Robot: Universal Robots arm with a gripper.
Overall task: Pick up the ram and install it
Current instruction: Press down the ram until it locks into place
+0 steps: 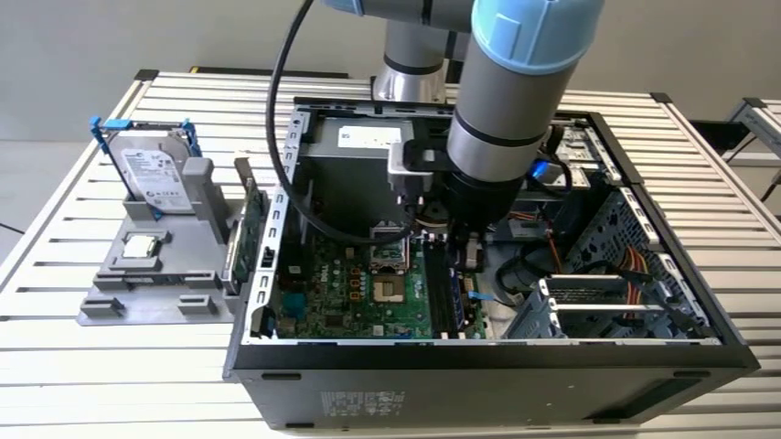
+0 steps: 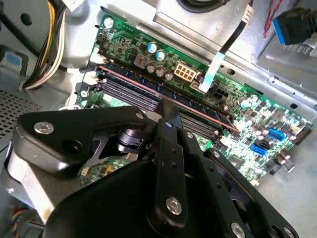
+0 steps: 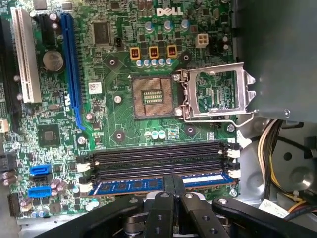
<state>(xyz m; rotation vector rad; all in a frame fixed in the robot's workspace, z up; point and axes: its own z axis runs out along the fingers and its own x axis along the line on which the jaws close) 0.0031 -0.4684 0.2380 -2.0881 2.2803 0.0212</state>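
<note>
I have the arm down inside the open computer case, with the gripper right over the memory slots on the motherboard. The ram stands on edge in the slot nearest the board's edge, a blue stick, and the fingers are pressed together on its top edge at mid-length. I judge this the seating step: the stick is in its slot. From here I cannot tell whether the white end latches have closed, so a firm, straight, even press matters now.
</note>
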